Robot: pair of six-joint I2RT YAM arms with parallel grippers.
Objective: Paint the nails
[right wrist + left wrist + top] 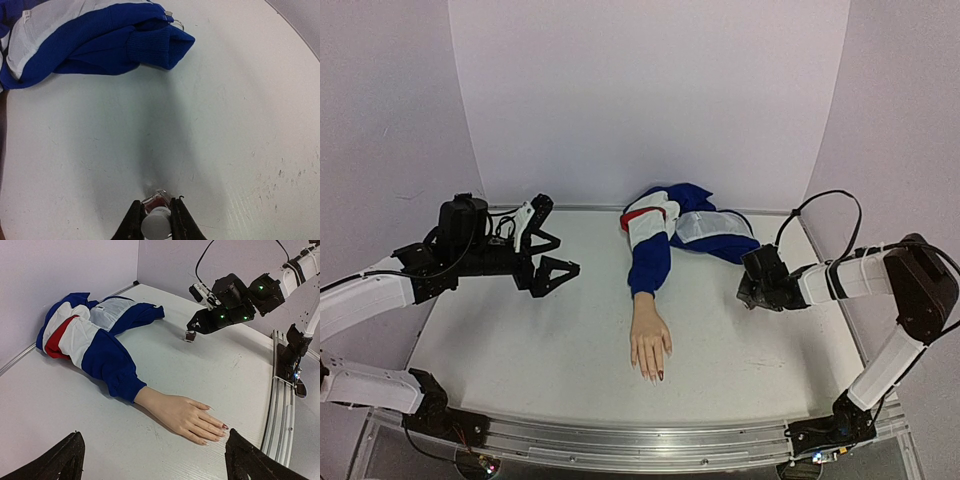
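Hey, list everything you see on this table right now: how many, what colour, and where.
mannequin hand: one, pale skin tone, palm down, centre front
nails: one dark red, others pale, on its fingertips
jacket: one, blue, white and red, bunched at the back, sleeve reaching the hand
polish bottle: one, dark red, white cap, at the right pincer's tips
table: one, white
left pincer: one, black, open, left side
right pincer: one, black, closed on the polish bottle, right side
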